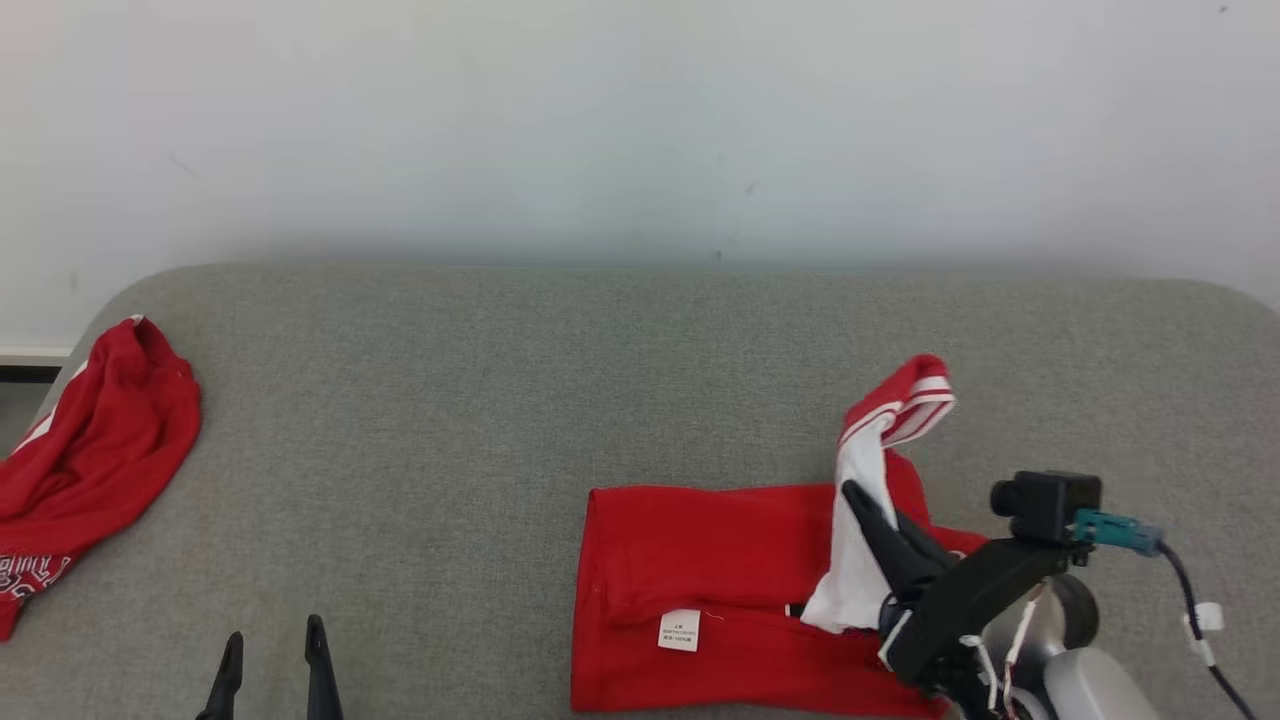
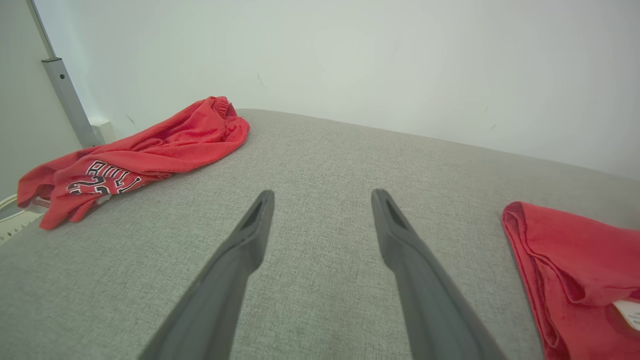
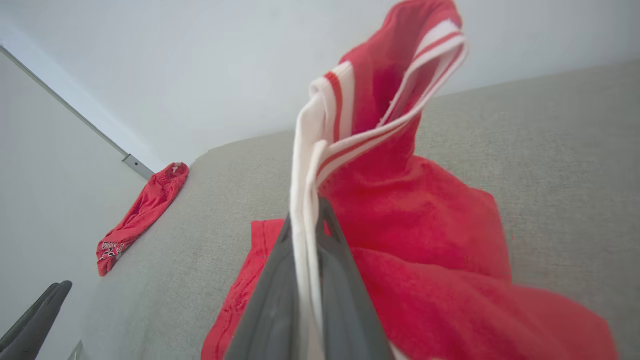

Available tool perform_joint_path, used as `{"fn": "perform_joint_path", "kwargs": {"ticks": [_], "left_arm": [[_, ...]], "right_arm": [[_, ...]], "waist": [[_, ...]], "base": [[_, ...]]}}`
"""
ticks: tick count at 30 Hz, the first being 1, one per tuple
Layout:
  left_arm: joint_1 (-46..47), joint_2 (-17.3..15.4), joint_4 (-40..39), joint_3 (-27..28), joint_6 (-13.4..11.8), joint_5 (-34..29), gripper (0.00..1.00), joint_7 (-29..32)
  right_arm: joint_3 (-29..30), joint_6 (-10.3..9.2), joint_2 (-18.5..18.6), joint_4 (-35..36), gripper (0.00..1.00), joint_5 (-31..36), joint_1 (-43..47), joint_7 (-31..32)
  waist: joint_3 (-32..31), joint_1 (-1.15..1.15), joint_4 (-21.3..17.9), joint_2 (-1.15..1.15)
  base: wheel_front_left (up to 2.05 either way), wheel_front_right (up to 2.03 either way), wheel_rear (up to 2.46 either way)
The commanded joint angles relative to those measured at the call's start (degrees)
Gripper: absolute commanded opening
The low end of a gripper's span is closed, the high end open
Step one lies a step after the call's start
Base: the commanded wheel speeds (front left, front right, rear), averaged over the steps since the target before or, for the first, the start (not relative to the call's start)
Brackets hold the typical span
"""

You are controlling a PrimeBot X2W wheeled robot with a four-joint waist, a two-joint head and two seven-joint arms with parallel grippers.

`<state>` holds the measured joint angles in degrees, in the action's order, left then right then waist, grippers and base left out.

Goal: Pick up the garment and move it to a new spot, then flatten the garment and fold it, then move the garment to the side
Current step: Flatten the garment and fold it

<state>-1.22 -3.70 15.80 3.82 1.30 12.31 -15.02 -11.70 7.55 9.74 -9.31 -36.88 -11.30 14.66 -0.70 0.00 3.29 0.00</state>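
You have: second red garment, crumpled at the left edge; left gripper, lower left, fingers apart, empty; garment, flat on the grey surface, lower centre-right; right gripper, lower right, pinching its raised white-striped edge.

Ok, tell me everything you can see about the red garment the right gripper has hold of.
The red garment looks like soft knit cloth, lying mostly flat and folded on the grey padded surface. A white care label shows toward its left end. Its right end, with a white-and-red striped band, stands raised, pinched in the shut right gripper.
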Motion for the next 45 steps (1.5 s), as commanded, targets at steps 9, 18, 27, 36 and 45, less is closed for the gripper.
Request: {"fn": "perform_joint_path", "kwargs": {"ticks": [9,18,27,36,45], "left_arm": [[1.83,0.34,2.19,-2.44,0.69,0.54,1.00,0.23],[4.41,0.57,4.95,-4.72,1.20,1.35,1.00,0.11],[6.44,0.62,8.02,-6.46,1.54,1.86,1.00,-0.05],[6.12,-0.02,8.96,-4.93,1.00,2.70,1.00,-0.16],[4.45,-0.16,6.78,-3.30,0.82,2.69,1.00,-0.16]], "right_arm": [[-2.61,-0.14,-6.20,-5.91,0.00,2.88,-2.13,-1.03],[-8.96,-0.13,-6.89,-18.21,0.00,-2.51,-7.33,-6.25],[-17.04,-0.13,-6.88,-29.61,0.17,-8.23,-12.99,-12.75],[-19.68,-0.14,-6.87,-29.03,1.00,-11.47,-17.21,-21.15],[-11.48,-0.14,-0.20,-22.78,1.00,-5.66,-15.50,-25.70]], "waist": [[0.04,0.00,5.19,0.00],[1.25,0.00,8.58,0.00],[1.70,0.00,10.52,0.00],[1.65,0.00,7.76,0.00],[2.11,0.00,5.30,0.00]], "base": [[0.00,0.00,0.00],[0.00,0.00,0.00],[0.00,0.00,0.00],[0.00,0.00,0.00],[0.00,0.00,0.00]]}}
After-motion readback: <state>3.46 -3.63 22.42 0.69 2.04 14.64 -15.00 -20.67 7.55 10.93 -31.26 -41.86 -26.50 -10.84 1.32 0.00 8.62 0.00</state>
